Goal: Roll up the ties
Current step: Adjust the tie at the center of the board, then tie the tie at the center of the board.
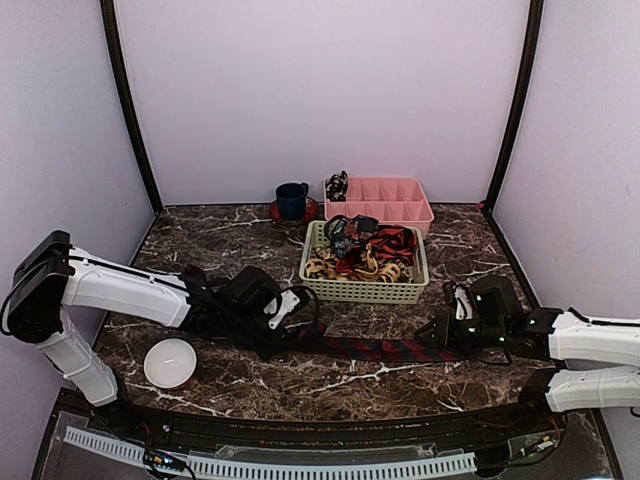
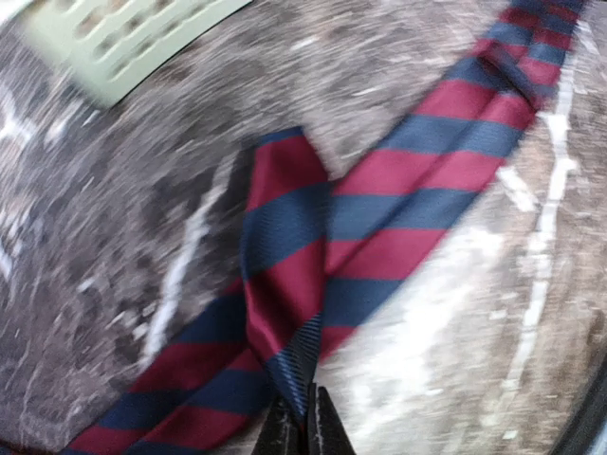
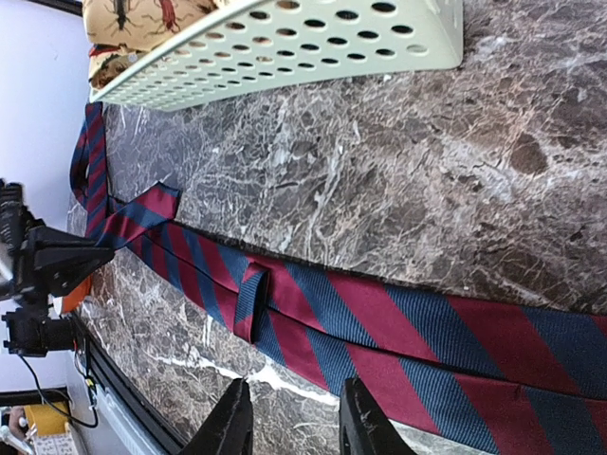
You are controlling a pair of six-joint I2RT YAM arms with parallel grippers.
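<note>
Necktie in navy and red stripes lies flat along the near edge of the marble bench, running from the middle toward the right side, with one end folded back over itself. The left claw is clenched on that folded fabric. The right claw hangs released over the wider part, fingers apart and gripping nothing. Behind it, at mid-bench, a pale green basket holds a heap of other ties, leopard-print and red-and-black. A pink divided tray and a blue mug stand at the far edge; a white bowl sits by the near-left corner.
</note>
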